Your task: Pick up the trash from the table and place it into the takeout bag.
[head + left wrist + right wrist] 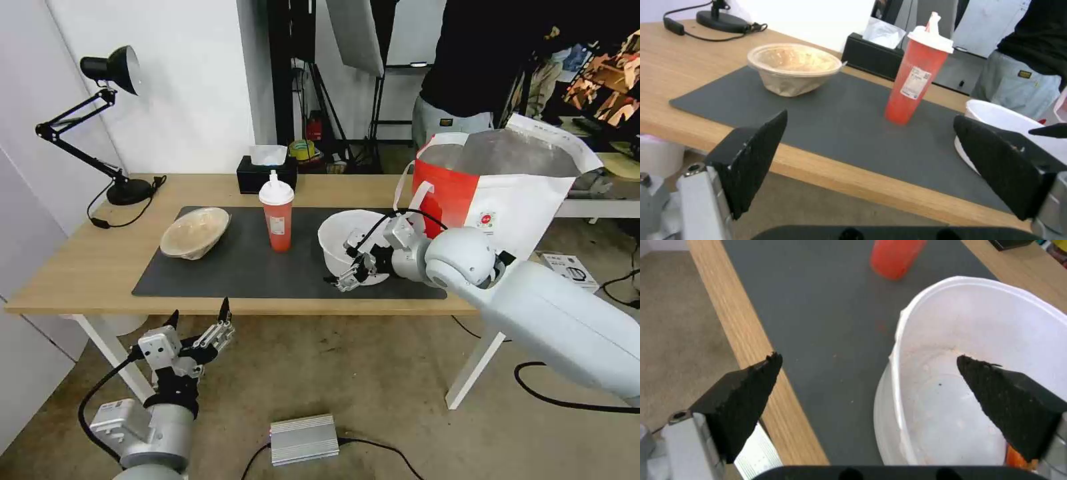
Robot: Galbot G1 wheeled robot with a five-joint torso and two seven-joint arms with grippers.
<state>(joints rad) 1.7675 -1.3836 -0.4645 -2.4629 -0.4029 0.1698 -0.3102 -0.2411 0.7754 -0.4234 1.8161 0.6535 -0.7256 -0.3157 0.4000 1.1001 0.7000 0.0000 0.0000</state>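
- The large white bowl (347, 243) sits on the dark mat (227, 267) toward the counter's right end, near the front edge, tipped so its mouth faces partly sideways. It looks like thin disposable plastic: light, springy, smooth-walled and likely slick where red scraps (1016, 455) and greasy film cling inside.
- The right gripper (353, 261) is at this bowl with its jaws spread wide, straddling the near rim: in the right wrist view one fingertip (991, 386) hangs inside the bowl and the other (758, 376) outside, over the mat and counter edge. Nothing is pinched yet.
- The rim is the sensible place to hold: it is the stiffest part. A hard squeeze would probably buckle the wall, and tipping could spill the scraps, so a level carry seems wise.
- The red cup (278, 217) with its white domed lid stands upright near the mat's middle. It is tall and narrow, so easy to topple; mid-body is the safer grip, since the lid might pop off.
- The beige bowl (195, 231) rests at the mat's left end, leaning slightly; it looks like pressed fibre, light, stiffer and less slippery, again best taken at the rim.
- The takeout bag (507, 193) stands open at the counter's right end, just behind the white bowl; its soft walls may sag if bumped.
- The left gripper (200, 320) waits in front of the counter's front edge, jaws open and empty.
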